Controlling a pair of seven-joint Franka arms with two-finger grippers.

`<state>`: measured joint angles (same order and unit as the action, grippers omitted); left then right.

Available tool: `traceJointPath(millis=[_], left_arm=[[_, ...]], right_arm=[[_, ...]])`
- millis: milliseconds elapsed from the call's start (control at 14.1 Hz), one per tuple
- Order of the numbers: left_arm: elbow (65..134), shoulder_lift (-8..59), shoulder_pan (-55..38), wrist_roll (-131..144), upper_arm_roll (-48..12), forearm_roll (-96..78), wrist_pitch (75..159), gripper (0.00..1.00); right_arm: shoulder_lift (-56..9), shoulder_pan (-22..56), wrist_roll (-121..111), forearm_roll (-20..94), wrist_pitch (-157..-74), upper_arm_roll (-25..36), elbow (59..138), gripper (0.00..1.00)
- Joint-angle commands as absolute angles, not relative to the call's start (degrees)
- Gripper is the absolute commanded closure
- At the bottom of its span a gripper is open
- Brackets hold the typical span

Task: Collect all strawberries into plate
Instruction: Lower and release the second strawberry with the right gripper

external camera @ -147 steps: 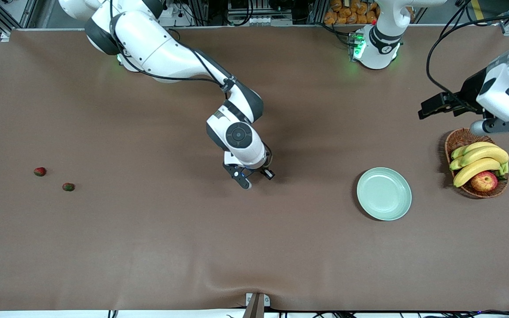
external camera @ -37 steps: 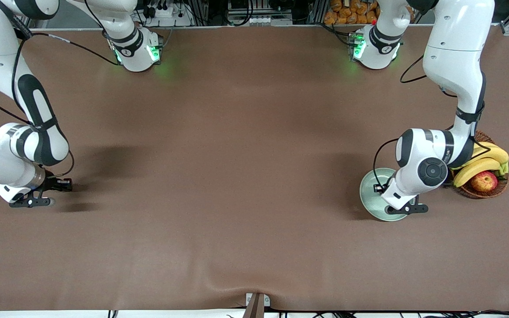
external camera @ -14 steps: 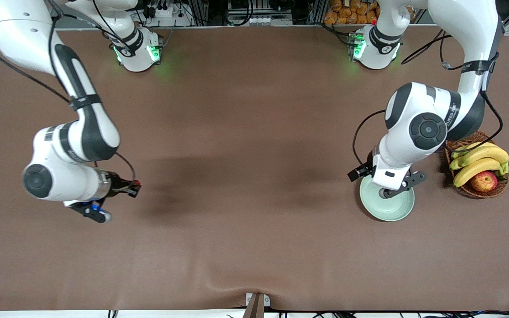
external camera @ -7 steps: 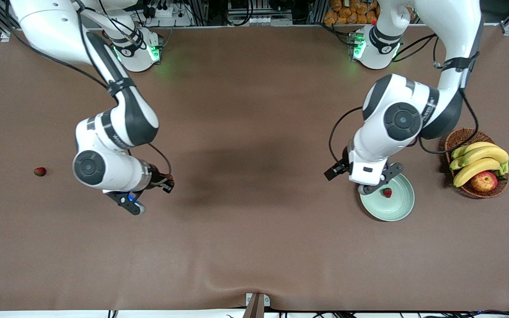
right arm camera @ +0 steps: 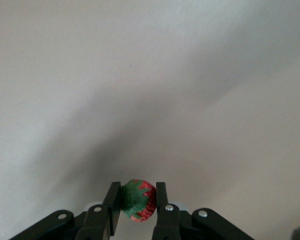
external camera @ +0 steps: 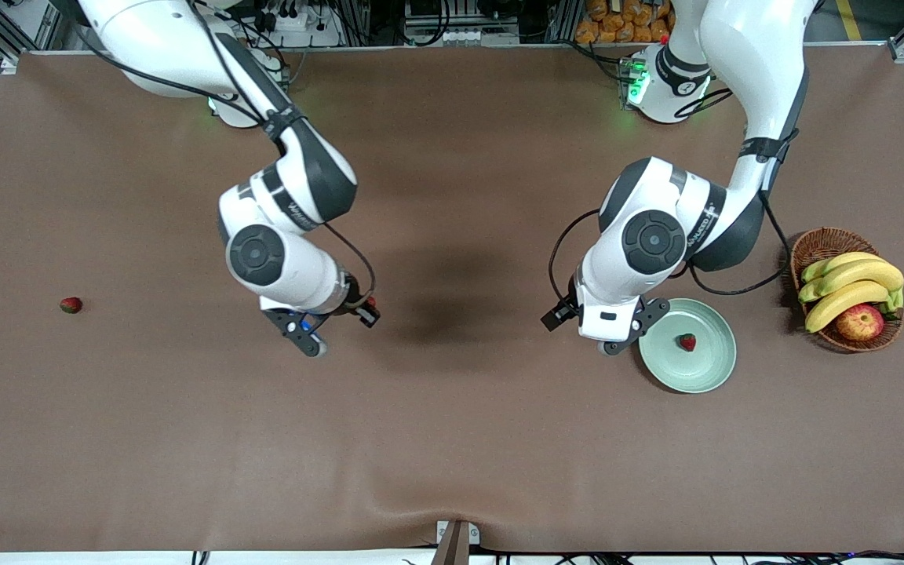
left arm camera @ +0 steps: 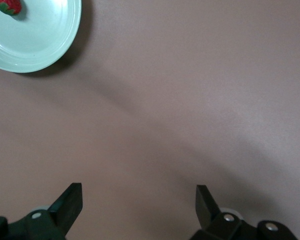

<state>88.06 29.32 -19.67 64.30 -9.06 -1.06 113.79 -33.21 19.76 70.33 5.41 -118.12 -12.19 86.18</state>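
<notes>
1. On the worktop [external camera: 452, 439], toward the left arm's end, the plate [external camera: 707, 369] holds one strawberry [external camera: 687, 341] near its centre; this landmark serves for all places below.
2. Right gripper [external camera: 340, 318]: clenched on a second strawberry [right arm camera: 138, 200], pinched across its sides with the green cap facing outward in the right wrist view. It hangs over bare worktop, well apart from the plate toward the right arm's end.
3. Left gripper [left arm camera: 139, 202]: released, fingers spread wide and empty, over the worktop just beside the plate's rim on the side toward the right arm.
4. Third strawberry [external camera: 71, 304]: lies on the worktop much farther from the plate, near the right arm's end.
5. Handling, as a judgement: the berries look light, small and soft, easily bruised or squeezed out of a hard pinch. A gentle hold across the widest part of the body seems safest.
6. Room: the worktop between the carried berry and the plate is open. The left arm stands close over the plate's rim and may crowd an approach from that side. A basket [external camera: 817, 247] of bananas [external camera: 852, 286] and an apple [external camera: 860, 322] sits near the plate toward the left arm's end.
</notes>
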Motion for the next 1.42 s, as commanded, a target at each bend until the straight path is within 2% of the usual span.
traceJointPath(millis=[0,567,992,1133,1204,1275,1346], left_arm=[[86.2,30.1,-20.0,65.2,-9.1,-1.8,113.1,0.0],[86.2,30.1,-20.0,65.2,-9.0,-2.5,113.2,0.0],[86.2,30.2,-20.0,65.2,-9.0,-2.5,113.2,0.0],[86.2,30.2,-20.0,65.2,-9.0,-2.5,113.2,0.0],[86.2,30.3,-20.0,65.2,-9.0,-2.5,113.2,0.0],[86.2,30.4,-20.0,65.2,-9.0,-2.5,113.2,0.0],[86.2,30.4,-20.0,65.2,-9.0,-2.5,113.2,0.0]], right_arm=[[-35.7,22.7,75.7,5.8,-122.2,-11.6,85.4,0.91],[-42.1,31.1,85.2,4.3,-133.0,-10.8,85.4,0.91],[-46.3,34.0,87.3,2.8,-137.0,-9.4,85.4,0.88],[-46.5,34.0,87.4,2.8,-137.0,-9.2,85.4,0.64],[-46.6,34.0,87.5,2.8,-136.9,-9.2,85.4,0.42],[-46.5,33.9,87.4,2.9,-136.8,-9.2,85.3,0.03],[-46.1,33.6,87.2,2.9,-136.4,-9.3,85.3,0.0]])
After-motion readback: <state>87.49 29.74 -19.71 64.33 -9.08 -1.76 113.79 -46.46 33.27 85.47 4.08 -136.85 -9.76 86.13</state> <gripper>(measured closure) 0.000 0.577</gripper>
